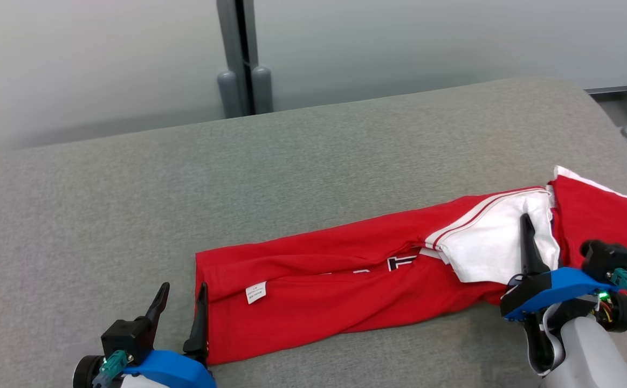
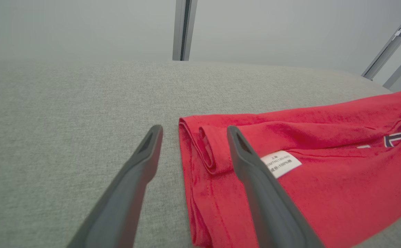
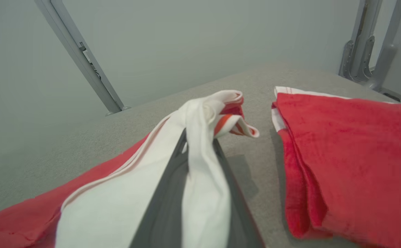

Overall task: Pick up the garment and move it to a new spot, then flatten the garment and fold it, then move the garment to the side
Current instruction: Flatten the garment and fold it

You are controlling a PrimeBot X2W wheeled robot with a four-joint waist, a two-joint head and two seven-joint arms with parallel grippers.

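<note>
Garment (image 1: 345, 291) lies lengthwise-folded on tabletop (image 1: 291, 178); cross-folds and side move likely remain. Right gripper (image 1: 525, 223) fingers pinch white sleeve (image 1: 486, 242); left gripper (image 1: 184, 288) fingers spread, straddling its end.

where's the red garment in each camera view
Head view: the red garment stretches across the lower middle, between the left gripper and the right gripper.
Left wrist view: right half, its folded end between the open left gripper's jaws.
Right wrist view: lower left, its white part pinched in the right gripper.
Shared landmark: the grey table under it.
</note>
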